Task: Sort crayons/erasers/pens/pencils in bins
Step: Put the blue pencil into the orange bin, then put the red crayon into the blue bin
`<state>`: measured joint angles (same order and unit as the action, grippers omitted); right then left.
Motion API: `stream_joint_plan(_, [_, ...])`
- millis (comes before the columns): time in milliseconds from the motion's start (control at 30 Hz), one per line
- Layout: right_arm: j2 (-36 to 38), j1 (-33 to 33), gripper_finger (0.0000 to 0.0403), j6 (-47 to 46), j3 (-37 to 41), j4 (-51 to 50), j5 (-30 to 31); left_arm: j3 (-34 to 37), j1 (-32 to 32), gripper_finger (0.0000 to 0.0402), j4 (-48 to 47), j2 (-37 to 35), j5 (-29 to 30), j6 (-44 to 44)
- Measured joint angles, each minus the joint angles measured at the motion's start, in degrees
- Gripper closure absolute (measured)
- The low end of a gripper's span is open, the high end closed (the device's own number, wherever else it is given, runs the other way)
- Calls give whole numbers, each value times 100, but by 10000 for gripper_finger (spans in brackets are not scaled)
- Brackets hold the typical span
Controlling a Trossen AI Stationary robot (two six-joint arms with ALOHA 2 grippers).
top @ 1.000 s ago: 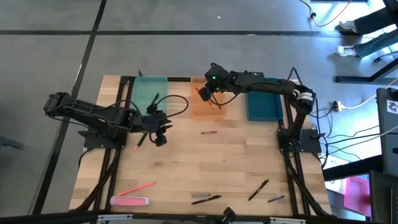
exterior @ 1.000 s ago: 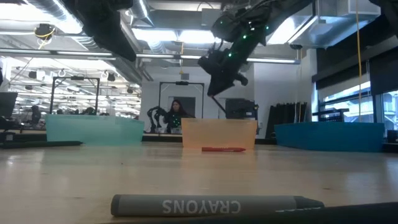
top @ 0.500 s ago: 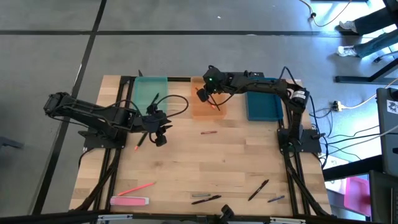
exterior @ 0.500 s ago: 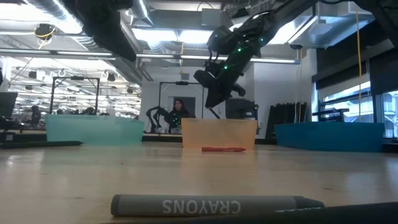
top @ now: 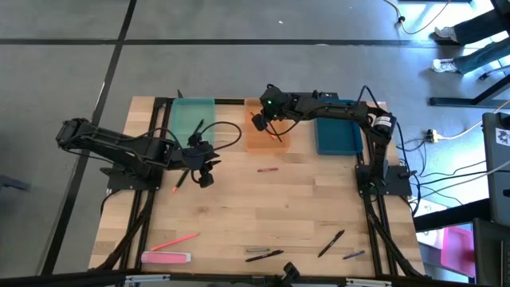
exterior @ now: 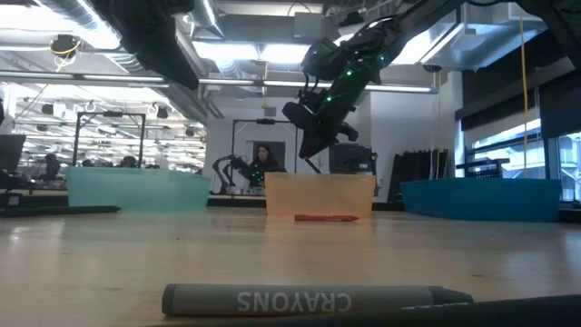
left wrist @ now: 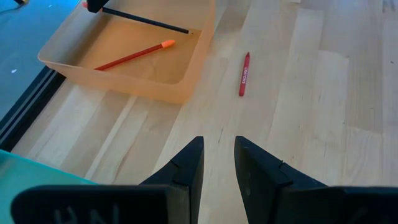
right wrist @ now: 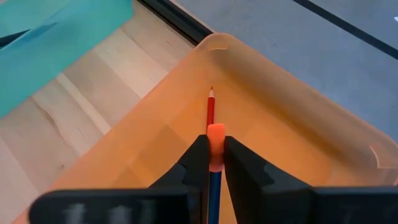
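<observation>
My right gripper (top: 259,121) hangs over the orange bin (top: 265,137), shut on a dark slim stick (left wrist: 146,22); pen or pencil, I cannot tell. A red pencil (left wrist: 134,55) with an orange end lies on that bin's floor. The teal bin (top: 193,119) stands to the left with a black stick in it, the blue bin (top: 338,135) to the right. A red crayon (top: 267,169) lies on the table in front of the orange bin. My left gripper (left wrist: 219,146) is open above bare wood near the table's left, with nothing between its fingers. My right gripper pinches the dark stick near its upper end (right wrist: 214,186) between its two fingers, coming slanting down from above. The stick runs along the fingers and slants down below them into the orange bin. Whether its lower end (left wrist: 186,31) touches the bin, I cannot tell.
Along the near edge lie a pink pencil (top: 175,240), a pink eraser (top: 166,257), a grey crayon (exterior: 309,300) and black pens (top: 331,243). A dark stick with a red tip (top: 179,182) lies by my left gripper. The table's middle is bare wood.
My right gripper has sunk toward the orange bin with the dark stick, bringing the stick's lower end down into the bin, and has then kept still.
</observation>
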<state>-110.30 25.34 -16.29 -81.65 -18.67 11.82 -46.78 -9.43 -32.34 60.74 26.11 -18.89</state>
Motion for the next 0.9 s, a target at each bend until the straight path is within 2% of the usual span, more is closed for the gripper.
stream_joint_plan(400, [0, 0, 353, 24, 0, 1, 5, 0, 0, 319, 0, 1, 0, 1])
stream_joint_plan(900, [0, 0, 323, -3, 0, 1, 10, 0, 2, 319, -2, 1, -2, 0])
